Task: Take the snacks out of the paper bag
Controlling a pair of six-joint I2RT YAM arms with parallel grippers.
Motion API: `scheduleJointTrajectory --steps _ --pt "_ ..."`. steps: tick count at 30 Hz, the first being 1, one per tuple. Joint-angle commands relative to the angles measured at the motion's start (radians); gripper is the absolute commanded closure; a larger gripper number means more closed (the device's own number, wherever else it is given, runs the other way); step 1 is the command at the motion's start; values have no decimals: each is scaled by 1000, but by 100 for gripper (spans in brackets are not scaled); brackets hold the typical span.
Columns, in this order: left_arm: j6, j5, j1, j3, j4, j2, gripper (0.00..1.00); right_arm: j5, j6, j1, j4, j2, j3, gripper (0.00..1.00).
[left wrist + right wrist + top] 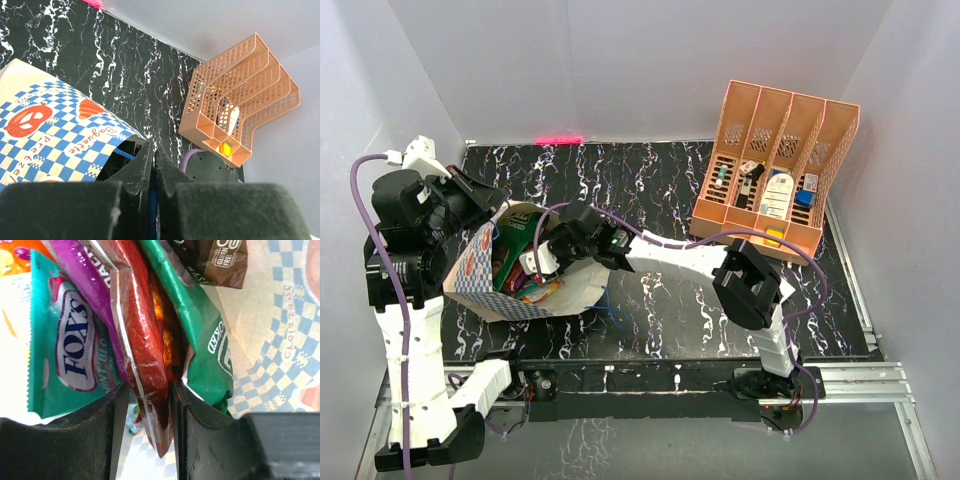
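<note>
The red-brown chip bag (145, 360) stands edge-on in the middle of the right wrist view. It is a glossy, crinkled foil packet, probably light, soft and full of air, with brittle contents. It will likely slip and buckle rather than resist, so the flat crimped seal is the safest place to hold it, not the puffed belly. Its long axis runs from the top of that frame down to bottom centre, leaning slightly, with the sealed end pointing down at the camera.

The right gripper (148, 405) is closing on that lower edge, one finger on each face. Pressed against the packet are a purple wrapper (82, 285) and a teal packet (70, 350) on the left and a green wrapper (207, 330) on the right. A dark brown wrapper (220, 257) sits at the upper right. These snacks are equally slick and could drag out with it.

All of them sit inside the paper bag (480, 270), left of centre in the top view. It lies tilted on the desk (660, 300) with its mouth open toward the right of the frame. The paper is thin and will crumple or slide if pulled.

The left gripper (152, 162) is closed tight at the bag's rim. A sliver of blue between its fingers is apparently the cord handle (127, 152), so it seems to anchor the bag. The orange file rack (775, 170) stands well apart at the upper right.
</note>
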Motion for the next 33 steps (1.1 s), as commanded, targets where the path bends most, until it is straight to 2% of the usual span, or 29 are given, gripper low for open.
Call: scheduleJointTrajectory --steps 1,4,10,14,17,27,33 --pt "-42 46 -2 1 15 -28 100 -15 35 -1 165 9 53 59" --pt "-47 52 -2 -15 22 -34 100 -47 92 -1 215 13 51 63" --pt "-40 -16 -5 30 -27 -14 100 -78 211 -1 250 12 89 92" --pt "-46 -82 -6 19 -23 -35 100 -115 307 -1 259 -25 106 93" --pt "-28 -125 -5 65 -47 -6 100 -140 386 -2 292 -61 108 93" --pt "22 -227 -7 117 -71 19 100 -141 608 -49 417 -182 76 93" --pt "42 -253 -7 99 -58 25 100 -215 667 -79 464 -188 109 93"
